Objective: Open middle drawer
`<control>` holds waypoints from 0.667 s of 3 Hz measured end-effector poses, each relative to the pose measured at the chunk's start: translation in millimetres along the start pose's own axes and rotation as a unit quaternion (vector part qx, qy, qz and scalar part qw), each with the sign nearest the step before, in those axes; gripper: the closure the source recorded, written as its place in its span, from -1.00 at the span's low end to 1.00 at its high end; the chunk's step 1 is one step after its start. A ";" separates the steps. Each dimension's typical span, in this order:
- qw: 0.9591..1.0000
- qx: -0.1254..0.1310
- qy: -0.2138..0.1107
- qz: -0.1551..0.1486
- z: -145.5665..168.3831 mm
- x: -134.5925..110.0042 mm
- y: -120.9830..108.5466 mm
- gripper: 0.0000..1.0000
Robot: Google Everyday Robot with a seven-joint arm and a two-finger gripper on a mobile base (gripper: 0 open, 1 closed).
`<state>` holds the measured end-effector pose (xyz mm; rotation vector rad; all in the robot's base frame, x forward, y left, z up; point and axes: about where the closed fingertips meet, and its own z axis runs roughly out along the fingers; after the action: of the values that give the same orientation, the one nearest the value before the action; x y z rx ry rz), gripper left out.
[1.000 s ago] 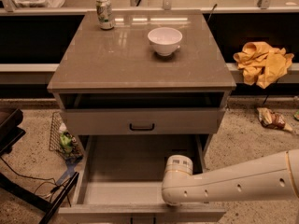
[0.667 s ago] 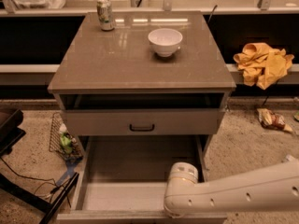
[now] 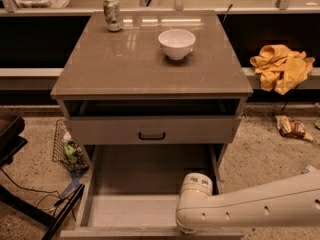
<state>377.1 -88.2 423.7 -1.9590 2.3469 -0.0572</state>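
Note:
The middle drawer [image 3: 150,184] is pulled far out toward me, a wide shallow grey box with nothing in it; its front edge [image 3: 125,232] lies at the bottom of the camera view. Above it the top drawer front [image 3: 100,130] with a small black bar handle [image 3: 151,135] is shut. My white arm [image 3: 260,206] reaches in from the right, and its wrist [image 3: 196,200] hangs over the drawer's front right corner. The gripper sits under the wrist at the drawer's front edge and is hidden by it.
On the cabinet top [image 3: 125,64] stand a white bowl [image 3: 176,43] and a can [image 3: 112,14]. A yellow cloth [image 3: 281,66] lies on the ledge at right, a snack packet [image 3: 292,128] on the floor. A wire basket [image 3: 67,151] and black stand legs [image 3: 30,204] are at left.
The arm's wrist has moved nearer to me, and the middle drawer has slid a little further out with it.

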 end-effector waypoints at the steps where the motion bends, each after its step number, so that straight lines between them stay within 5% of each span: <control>1: 1.000 -0.013 -0.002 0.003 2.6 2.0 1.4 1.00; 2: 1.000 -0.013 -0.002 0.003 -1.2 1.9 1.1 0.65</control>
<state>375.6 -89.9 424.8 -1.9608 2.3620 -0.0227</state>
